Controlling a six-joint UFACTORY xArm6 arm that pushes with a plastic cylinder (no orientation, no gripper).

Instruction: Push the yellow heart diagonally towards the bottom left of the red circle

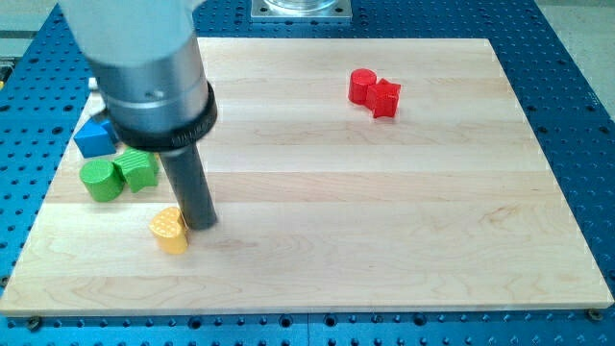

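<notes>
- Camera view: my tip (200, 226) touches the yellow heart's (169, 230) right side, lower left of frame.
- Red circle (362, 86) sits upper right.
- Bare rod, no fingers.

Robotics lab bench setup. Pale wooden board (317, 183) sits on a blue perforated metal table (577, 106) with a regular grid of mounting holes, showing from 3 o'clock round to 9. Grey metal mounting plate (301, 9) bolted at 12 o'clock. Bulky grey machine arm (144, 67) at 10 o'clock. Small plastic test blocks, no household items.
</notes>
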